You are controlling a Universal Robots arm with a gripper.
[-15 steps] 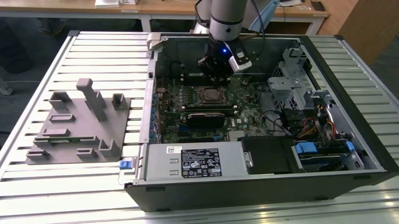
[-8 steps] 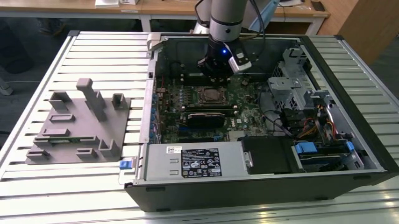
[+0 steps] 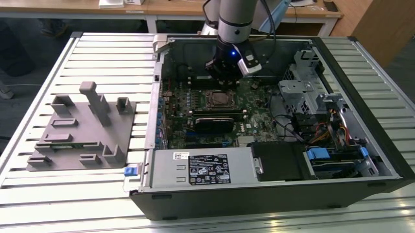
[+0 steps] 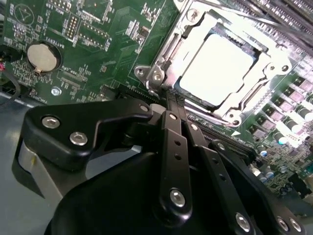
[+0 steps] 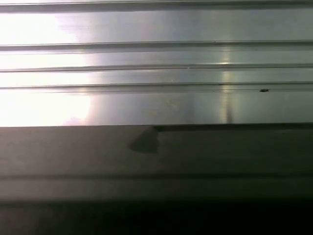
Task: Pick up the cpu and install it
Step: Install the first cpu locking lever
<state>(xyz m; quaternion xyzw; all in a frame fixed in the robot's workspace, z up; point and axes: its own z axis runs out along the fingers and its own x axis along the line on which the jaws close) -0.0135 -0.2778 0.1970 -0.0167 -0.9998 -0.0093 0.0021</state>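
Already the cpu [image 4: 217,68] sits flat in the socket [image 4: 215,61], and the gripper [image 4: 168,105] above its edge has fingers drawn together, holding nothing; I'd check the chip lies level

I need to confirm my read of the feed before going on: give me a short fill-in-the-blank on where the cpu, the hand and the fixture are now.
1. The cpu sits in the motherboard's ____.
2. The hand hangs inside the open computer ____.
3. The grey fixture lies outside the case, on the exterior view's ____.

Missing words: socket; case; left
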